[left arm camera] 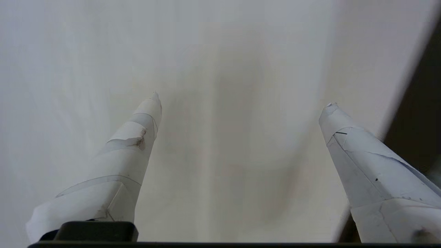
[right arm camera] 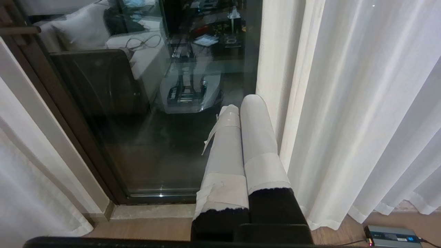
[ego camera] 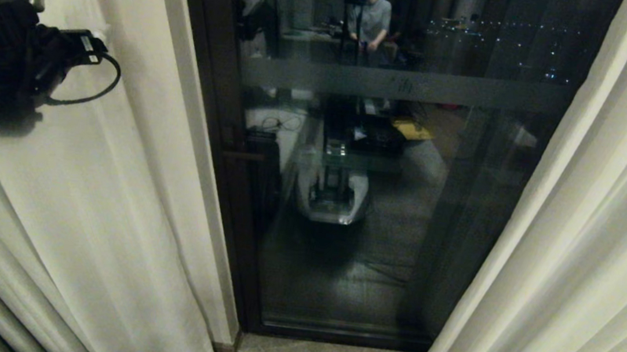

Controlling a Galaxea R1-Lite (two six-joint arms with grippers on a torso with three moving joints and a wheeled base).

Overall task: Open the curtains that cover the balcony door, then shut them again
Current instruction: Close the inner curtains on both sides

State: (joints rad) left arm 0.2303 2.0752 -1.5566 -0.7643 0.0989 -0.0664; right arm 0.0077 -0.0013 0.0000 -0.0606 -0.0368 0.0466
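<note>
Curtains parted, left pincer lining up on the left panel.
The curtains (ego camera: 83, 204) are hanging drawn apart, one panel at 9 o'clock and one at 3 o'clock of the balcony door (ego camera: 380, 206), leaving its glass exposed, so the opening half looks done. The left pincer (left arm camera: 241, 103) is facing the left panel's fabric with fingers (left arm camera: 137, 127) spread wide and nothing between them, likely readying a pinch for pulling it shut. The right pincer (right arm camera: 241, 117) is sitting closed and empty, parked low by the right panel.
</note>
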